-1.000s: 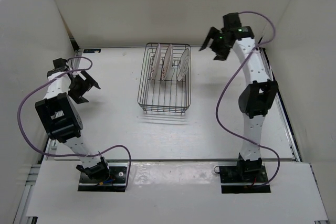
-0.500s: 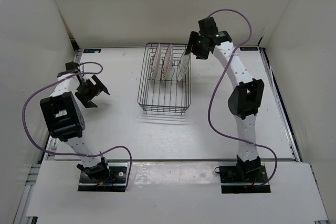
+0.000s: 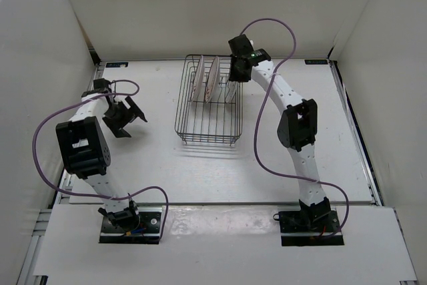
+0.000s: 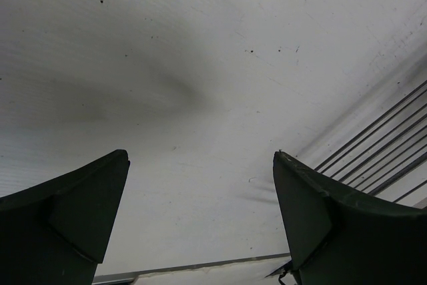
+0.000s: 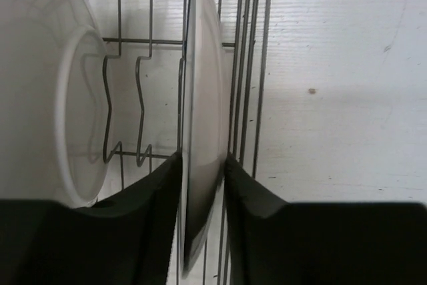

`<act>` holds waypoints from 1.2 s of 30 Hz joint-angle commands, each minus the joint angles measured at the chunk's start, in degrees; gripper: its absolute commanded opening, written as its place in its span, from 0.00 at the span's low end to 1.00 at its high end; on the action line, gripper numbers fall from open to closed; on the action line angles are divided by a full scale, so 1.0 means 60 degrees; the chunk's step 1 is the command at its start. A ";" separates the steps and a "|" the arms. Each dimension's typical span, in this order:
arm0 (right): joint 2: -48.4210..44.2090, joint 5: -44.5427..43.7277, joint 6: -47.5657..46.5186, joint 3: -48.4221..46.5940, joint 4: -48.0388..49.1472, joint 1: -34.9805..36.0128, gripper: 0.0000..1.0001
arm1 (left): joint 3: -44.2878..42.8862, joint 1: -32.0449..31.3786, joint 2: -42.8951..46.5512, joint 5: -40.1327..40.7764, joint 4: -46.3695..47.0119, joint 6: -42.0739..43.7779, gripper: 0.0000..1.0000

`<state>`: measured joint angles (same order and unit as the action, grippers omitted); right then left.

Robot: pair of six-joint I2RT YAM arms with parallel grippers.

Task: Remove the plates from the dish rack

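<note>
Pinching the right-hand plate (image 5: 203,78) with my right gripper (image 5: 201,161); one finger on each face near the rim, and both look to be in contact. The plate stands on edge in the last slot at the right side of the dish rack (image 3: 209,142); the middle plate (image 3: 213,79) and the left plate (image 3: 198,79) stand upright in the slots beside it; none is out yet.

Step in hand, as I judge it: the grasp on the first of three. The next move calls for a straight lift in the plate's own plane until its lower rim clears the wires, then a carry out to the right.

Clearances: the rack's right wall wires run just beside my outer finger; the middle plate is near my inner finger, with a gap between; tilt or side drift risks a scrape on either side. The tabletop (image 3: 347,138) right of the rack offers room to set down; the enclosure's back wall is near behind the rack, so no retreat that way.

My left gripper (image 3: 127,117) is spread wide with nothing in it; it hangs over the tabletop left of the rack, apart from the work.
</note>
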<state>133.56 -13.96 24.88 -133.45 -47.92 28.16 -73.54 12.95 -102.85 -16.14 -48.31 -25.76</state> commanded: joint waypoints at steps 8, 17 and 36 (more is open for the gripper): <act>-0.0301 -0.1482 -0.0499 -0.0303 0.0619 0.0155 0.02 | 0.0391 0.0039 0.0472 -0.0327 0.0289 -0.0599 1.00; -0.1849 -0.2754 -0.0954 -0.0229 0.1569 0.0199 0.00 | 0.0391 0.0024 0.0296 -0.0151 0.0215 -0.0658 1.00; -1.1402 -0.1411 0.1539 1.1748 0.1523 -0.4031 0.00 | 0.0932 0.0024 0.0545 -0.0780 0.1138 -0.0175 1.00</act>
<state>67.40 -31.24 32.56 -72.14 -40.14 6.98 -69.25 12.99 -102.67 -17.63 -44.40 -27.99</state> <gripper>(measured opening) 0.102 0.998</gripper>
